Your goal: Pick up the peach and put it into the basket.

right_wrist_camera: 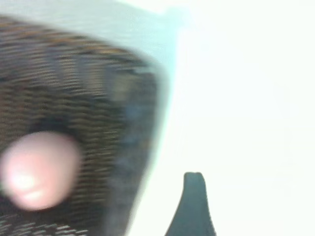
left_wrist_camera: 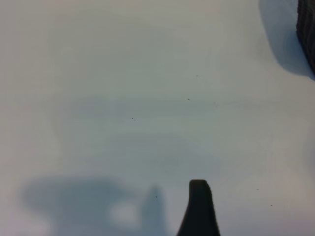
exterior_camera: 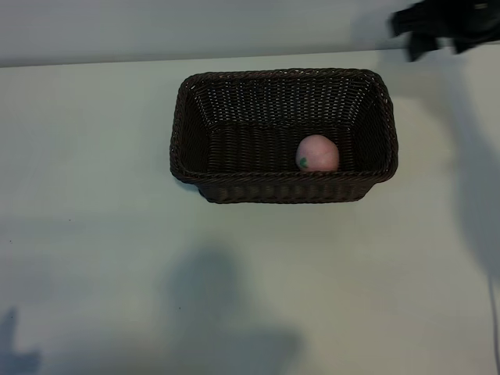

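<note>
The peach point(exterior_camera: 317, 153), a small pale-pink ball with a green leaf mark, lies inside the dark brown wicker basket point(exterior_camera: 199, 168), close to its near wall and right of the middle. My right gripper point(exterior_camera: 436, 41) hangs above the table past the basket's far right corner, open and empty, well clear of the peach. Its wrist view shows one dark finger point(right_wrist_camera: 193, 206) over bare table, beside the basket wall point(right_wrist_camera: 98, 98) with the peach point(right_wrist_camera: 39, 169) within. My left gripper is off the exterior view. One finger point(left_wrist_camera: 199, 209) of it shows over bare table, with nothing against it.
The basket stands near the far edge of a pale table point(exterior_camera: 94, 258). A corner of the basket point(left_wrist_camera: 307, 29) sits at the edge of the left wrist view. Arm shadows fall on the table's near side point(exterior_camera: 211, 312).
</note>
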Robot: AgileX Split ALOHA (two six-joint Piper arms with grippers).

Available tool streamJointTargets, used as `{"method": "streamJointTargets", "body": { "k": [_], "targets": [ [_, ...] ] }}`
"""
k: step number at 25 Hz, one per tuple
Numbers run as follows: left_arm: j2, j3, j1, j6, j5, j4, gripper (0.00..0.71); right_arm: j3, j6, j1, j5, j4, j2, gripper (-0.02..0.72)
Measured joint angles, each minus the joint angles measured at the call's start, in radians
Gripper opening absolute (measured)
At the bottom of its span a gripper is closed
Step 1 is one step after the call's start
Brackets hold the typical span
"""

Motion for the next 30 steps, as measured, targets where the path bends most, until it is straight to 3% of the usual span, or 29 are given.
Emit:
{"method": "streamJointTargets", "body": {
  "k": [6,14,30],
  "targets": [
    [0.0,0.0,0.003,0.0,0.0,0.0,0.569,0.0,-0.027,-0.133,0.022,0.004,0.0,0.566],
    [0.0,0.0,0.003,0.0,0.0,0.0,0.568,0.0,-0.078,-0.136,0.145,0.075,-0.064,0.563],
    [0.0,0.0,0.003,0.0,0.0,0.0,0.568,0.033,-0.066,-0.136,0.24,0.082,-0.616,0.562]
  ]
}}
